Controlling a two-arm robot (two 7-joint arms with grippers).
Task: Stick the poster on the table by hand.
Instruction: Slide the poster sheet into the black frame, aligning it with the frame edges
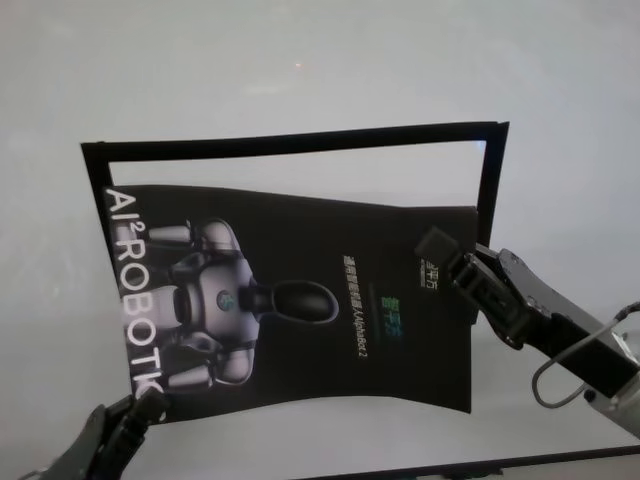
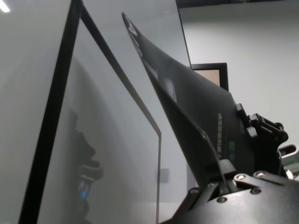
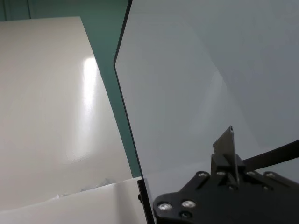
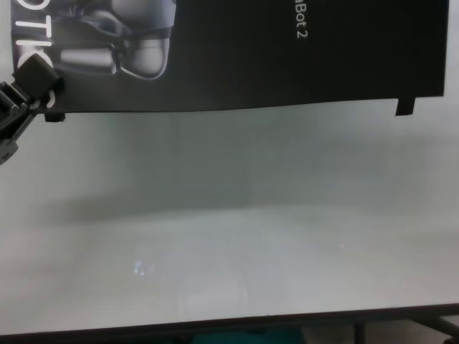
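My left tool (image 1: 150, 398) closed on the poster (image 1: 300, 300) near-left corner, my right tool (image 1: 447, 255) gripping its right edge, poster lifted above the tabletop (image 4: 229, 251)

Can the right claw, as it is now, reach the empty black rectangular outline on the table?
Probably not: the right claw is shut on the glossy black poster, so it is occupied.

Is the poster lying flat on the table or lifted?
Lifted: the poster bows above the table, pinched by left end effector and right end effector.
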